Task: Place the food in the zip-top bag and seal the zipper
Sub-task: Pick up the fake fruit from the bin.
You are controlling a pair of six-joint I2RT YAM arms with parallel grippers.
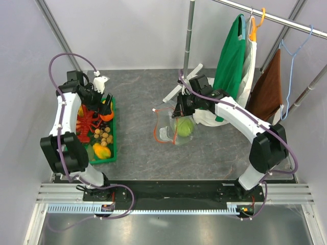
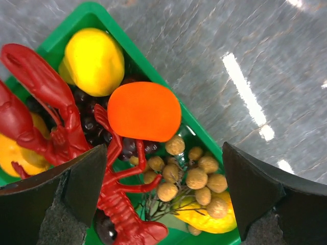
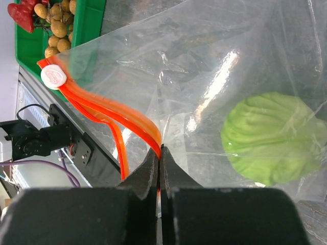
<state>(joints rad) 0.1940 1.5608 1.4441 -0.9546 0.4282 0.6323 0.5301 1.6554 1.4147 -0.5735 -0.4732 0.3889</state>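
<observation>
While the right hand (image 3: 160,153) is pinched shut on the mouth edge of the zip-top bag (image 3: 204,76), just where the red-orange zipper (image 3: 102,109) runs into its fingertips, the left hand (image 2: 163,204) hangs wide open over the green tray (image 2: 92,10) and has nothing in it. The bag lies on the grey bench (image 1: 143,92) near the middle, well apart from the tray at the left. The pale green cabbage (image 3: 271,138) already sits inside the film. The red lobster (image 2: 51,117), the cluster of tan balls (image 2: 194,176) and the yellow mango (image 2: 94,61) are in the tray, crowded against an orange fruit (image 2: 144,111).

The bag looks thin, limp and crinkly, so it probably folds wherever it is not held. The zipper strip is likely its stiffest part and the safest place to grip. The toys look like light, hard, glossy plastic, which is probably slippery under the pads. The lobster seems best taken across its thick body, since the claws and thin legs could snag its neighbours. The ball cluster hangs on fine stalks and may swing, so a hold across the clump itself looks safer. The mango is smooth and rounded — a squeeze off its widest part could let it pop free.
</observation>
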